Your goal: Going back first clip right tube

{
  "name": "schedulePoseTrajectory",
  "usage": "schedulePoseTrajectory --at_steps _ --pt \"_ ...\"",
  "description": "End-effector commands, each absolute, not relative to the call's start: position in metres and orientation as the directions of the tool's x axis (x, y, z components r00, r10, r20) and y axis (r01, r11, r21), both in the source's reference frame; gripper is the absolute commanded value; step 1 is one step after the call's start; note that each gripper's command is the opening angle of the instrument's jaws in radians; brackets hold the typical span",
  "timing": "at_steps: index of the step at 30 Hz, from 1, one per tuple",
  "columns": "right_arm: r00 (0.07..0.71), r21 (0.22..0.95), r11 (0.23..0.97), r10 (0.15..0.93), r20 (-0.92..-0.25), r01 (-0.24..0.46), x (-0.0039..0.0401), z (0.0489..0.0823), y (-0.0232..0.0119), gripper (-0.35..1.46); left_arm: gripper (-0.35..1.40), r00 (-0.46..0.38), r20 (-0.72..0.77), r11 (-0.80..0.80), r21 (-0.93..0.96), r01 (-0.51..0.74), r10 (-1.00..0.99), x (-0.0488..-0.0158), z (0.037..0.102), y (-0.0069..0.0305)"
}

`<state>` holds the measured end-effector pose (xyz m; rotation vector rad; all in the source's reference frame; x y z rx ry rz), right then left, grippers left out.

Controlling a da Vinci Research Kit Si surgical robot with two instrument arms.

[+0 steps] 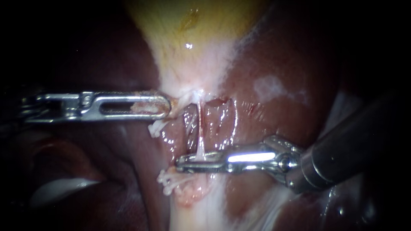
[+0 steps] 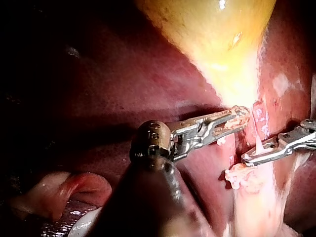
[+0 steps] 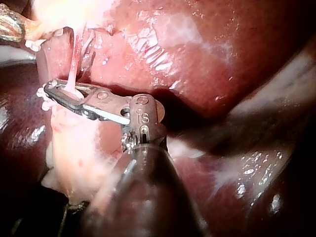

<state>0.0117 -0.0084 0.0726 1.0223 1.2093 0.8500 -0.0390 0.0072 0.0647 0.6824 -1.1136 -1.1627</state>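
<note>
Dark red liver (image 1: 282, 55) fills the field, wet and glistening, with the yellow gallbladder (image 1: 192, 25) hanging in from above and narrowing to a whitish neck at the centre. The right instrument (image 1: 182, 162) comes in from the lower right on a thick dark shaft; the left instrument (image 1: 168, 107) reaches in level from the left, its long slotted jaws smeared with tissue. The left jaws are closed at their tips on pale tissue (image 1: 184, 92) at the gallbladder's neck, holding it taut. Below the neck a thin pinkish tube (image 1: 199, 128) runs straight down across a small window of bared liver. The right instrument's jaws lie almost together at the tube's lower end, one on each side of it, not yet closed on it – the right wrist view shows the tube dropping directly between them. Just under those jaws sit white clips on a cut stump. Which of the task's tubes this is cannot be told.
</note>
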Motion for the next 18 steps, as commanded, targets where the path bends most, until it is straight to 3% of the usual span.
schedulePoseTrajectory --at_steps 1,3,5,6,8,10,18 --pt "0.172 0.942 0.335 0.928 -0.332 0.009 0.0117 0.0725 -0.0084 -0.35 -0.35 0.002 0.321 0.300 0.883 0.362 -0.947 -0.0390 0.0646 0.0072" --pt "0.173 0.934 0.356 0.920 -0.353 0.014 0.0118 0.0722 -0.0085 -0.35 -0.35 0.003 0.321 0.300 0.883 0.362 -0.947 -0.0389 0.0646 0.0072" --pt "0.176 0.892 0.450 0.876 -0.448 0.030 0.0121 0.0718 -0.0085 -0.05 -0.35 0.003 0.321 0.300 0.883 0.361 -0.947 -0.0389 0.0646 0.0072" --pt "0.176 0.865 0.500 0.849 -0.499 0.040 0.0123 0.0716 -0.0084 0.19 -0.35 0.003 0.321 0.300 0.883 0.361 -0.947 -0.0389 0.0646 0.0072" --pt "0.174 0.841 0.538 0.825 -0.538 0.047 0.0127 0.0713 -0.0083 0.37 -0.35 0.003 0.321 0.300 0.883 0.361 -0.947 -0.0389 0.0646 0.0072" --pt "0.173 0.819 0.571 0.802 -0.571 0.054 0.0129 0.0711 -0.0083 0.45 -0.35 0.003 0.321 0.300 0.883 0.361 -0.947 -0.0389 0.0646 0.0072" --pt "0.163 0.759 0.651 0.746 -0.646 0.032 0.0122 0.0716 -0.0078 0.49 -0.35 0.003 0.321 0.300 0.883 0.361 -0.947 -0.0388 0.0646 0.0072"
